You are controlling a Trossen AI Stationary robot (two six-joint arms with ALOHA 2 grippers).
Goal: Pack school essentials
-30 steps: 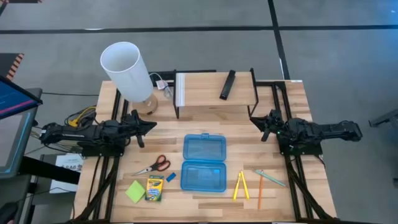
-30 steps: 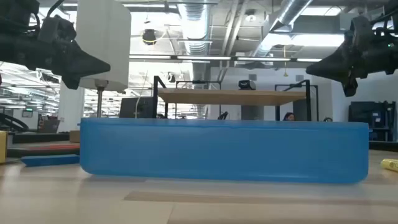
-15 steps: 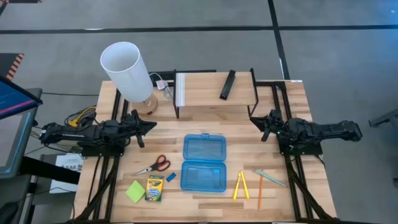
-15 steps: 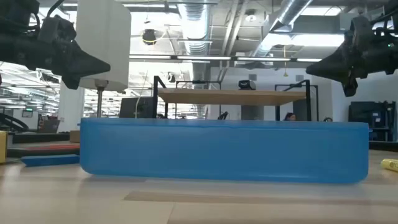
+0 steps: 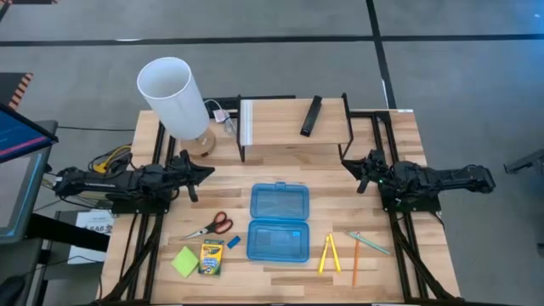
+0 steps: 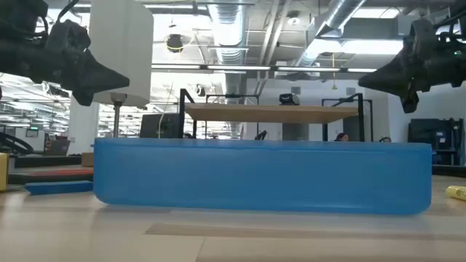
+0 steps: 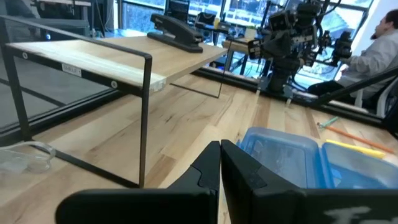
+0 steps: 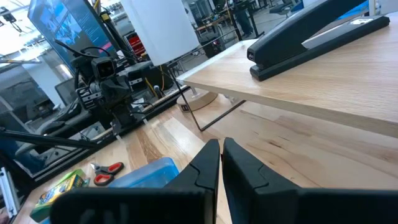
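Note:
The open blue pencil case lies flat at the table's middle. Left of it rest red-handled scissors, a small blue eraser, a yellow-green crayon box and a green sticky-note pad. Right of it lie two yellow sticks, an orange pencil and a pale pen. My left gripper hovers shut above the table's left side; my right gripper hovers slightly open above the right side. Neither touches anything.
A wooden shelf on a black wire frame stands at the far edge with a black bar-shaped stapler on top. A white-shaded lamp stands at the far left. A person sits beyond the table in the left wrist view.

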